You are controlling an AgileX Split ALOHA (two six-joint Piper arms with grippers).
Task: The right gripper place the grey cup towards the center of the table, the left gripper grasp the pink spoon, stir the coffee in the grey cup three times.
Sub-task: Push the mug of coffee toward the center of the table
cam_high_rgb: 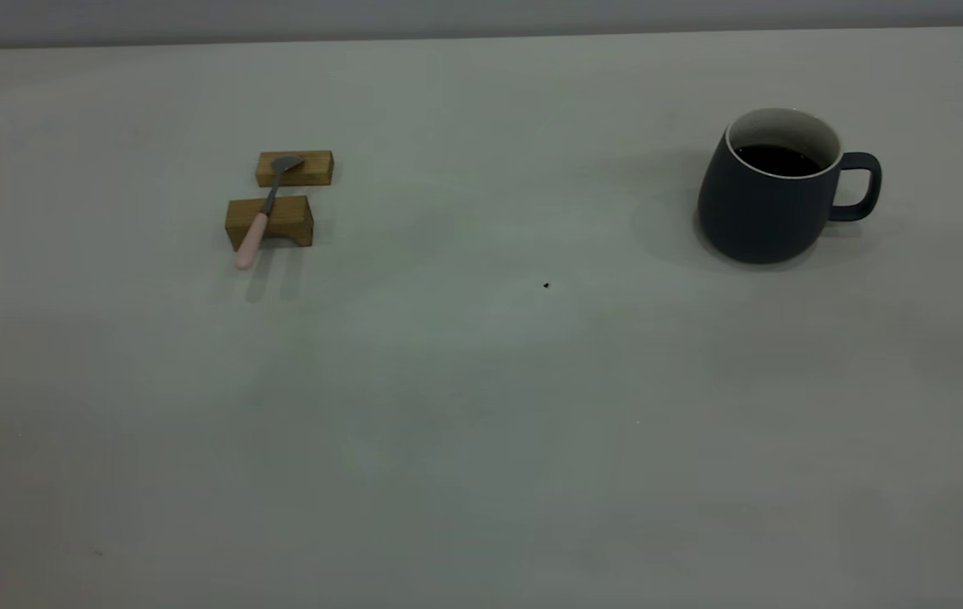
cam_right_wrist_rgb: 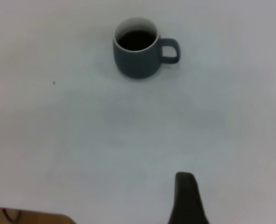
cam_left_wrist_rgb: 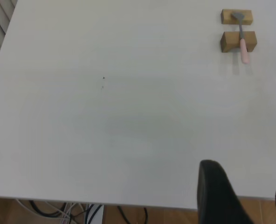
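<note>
The exterior view shows the grey cup standing upright on the right side of the table, its handle turned to the right and the coffee seen dark inside its pale rim. On the left side, the pink spoon is laid across two wooden blocks, its bowl resting on the farther block and its pink handle jutting past the nearer one. A tiny dark speck is seen between spoon and cup. Neither arm is shown in this view.

In the left wrist view, the left gripper is held at the table's near edge, well apart from the spoon on its blocks. Its two fingers are spread partway, with nothing between them.

In the right wrist view, the right gripper is held well apart from the cup, which is untouched, the coffee still inside. Only one finger is shown, but this pincer is open.
</note>
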